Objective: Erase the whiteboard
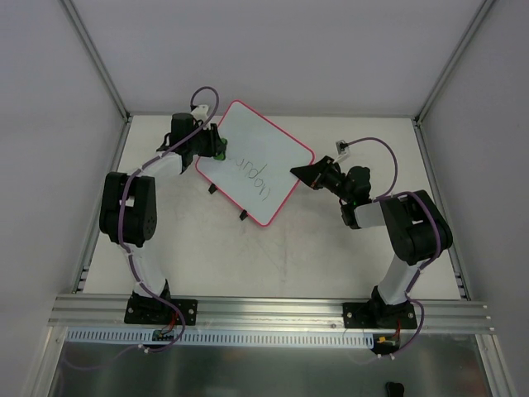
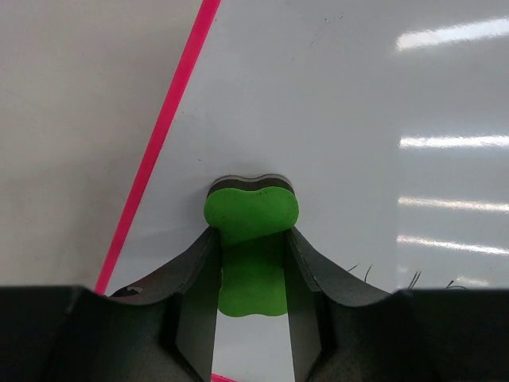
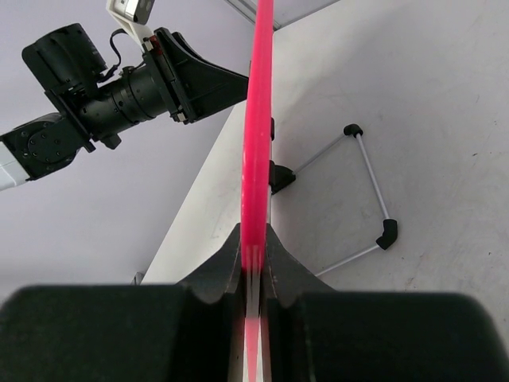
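the handwriting (image 1: 254,172) on the whiteboard (image 1: 264,136) is too small and faint in the top view to be read. in the left wrist view only a few dark stroke ends are seen at 4 o'clock, cut off by the tool's body. the whiteboard is found at the far middle of the tabletop (image 1: 331,248), toward 12 o'clock, turned so that its corners point roughly at 12, 3, 6 and 9 o'clock. two black clips (image 1: 213,190) are seen on its 7 o'clock side. whether it lies flat or is lifted cannot be told from above. in the right wrist view it is seen nearly edge-on, as a pink-red strip.

the left tool (image 2: 250,235) is closed on a green eraser (image 2: 250,211). the eraser's dark felt face is pressed to the white surface near the board's 10 o'clock side, just inside the frame. its lower part is partly hidden between the fingers.

the right tool (image 3: 253,239) is clamped on the board's rim at the 3 o'clock corner. a thin wire bracket (image 3: 387,232) with black tips is seen at 3 o'clock in that view. where it joins the board cannot be made out.
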Controlling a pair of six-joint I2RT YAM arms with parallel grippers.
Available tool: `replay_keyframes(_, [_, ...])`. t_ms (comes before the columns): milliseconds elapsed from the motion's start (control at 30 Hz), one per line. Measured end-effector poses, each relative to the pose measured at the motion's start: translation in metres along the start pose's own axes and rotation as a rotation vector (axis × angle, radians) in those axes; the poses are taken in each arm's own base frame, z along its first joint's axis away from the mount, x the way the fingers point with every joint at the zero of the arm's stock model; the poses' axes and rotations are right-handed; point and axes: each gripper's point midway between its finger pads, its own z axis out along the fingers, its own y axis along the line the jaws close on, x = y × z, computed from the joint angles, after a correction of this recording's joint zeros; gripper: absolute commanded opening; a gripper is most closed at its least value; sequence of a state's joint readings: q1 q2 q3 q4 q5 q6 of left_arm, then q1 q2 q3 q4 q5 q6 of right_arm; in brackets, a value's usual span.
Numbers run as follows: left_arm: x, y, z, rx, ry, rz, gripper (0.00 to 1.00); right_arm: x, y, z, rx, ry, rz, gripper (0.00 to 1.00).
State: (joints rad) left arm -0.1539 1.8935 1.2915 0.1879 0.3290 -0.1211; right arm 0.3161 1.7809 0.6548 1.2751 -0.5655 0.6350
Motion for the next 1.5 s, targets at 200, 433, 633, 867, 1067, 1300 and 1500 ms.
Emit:
replay_keyframes(200, [0.011,0.001,-0.005,-0.004,-0.017,-0.009,0.0,0.0,0.001,0.0,-0.004,0.002,-0.004,0.0])
replay_keyframes(433, [0.029,-0.01,-0.012,0.006,-0.026,-0.007,0.0,0.0,0.001,0.0,-0.004,0.002,-0.005,0.0])
replay_keyframes(633, [0.032,-0.044,-0.012,0.03,-0.038,0.045,0.0,-0.001,0.0,0.0,-0.002,0.001,-0.003,0.0])
replay_keyframes(867, [0.033,-0.093,-0.012,0.079,-0.048,0.121,0.0,-0.001,-0.001,0.0,0.004,0.0,0.0,0.0])
replay_keyframes(1067, [0.041,-0.132,-0.015,0.139,-0.042,0.172,0.0,-0.001,-0.002,0.001,0.005,0.001,0.003,0.0])
replay_keyframes(1300, [0.052,-0.177,-0.013,0.167,-0.059,0.248,0.0,-0.001,-0.008,0.0,0.018,0.002,0.013,0.0])
replay_keyframes(1500, [0.056,-0.2,-0.013,0.166,-0.085,0.295,0.0,-0.001,-0.011,0.0,0.03,0.004,0.019,0.0])
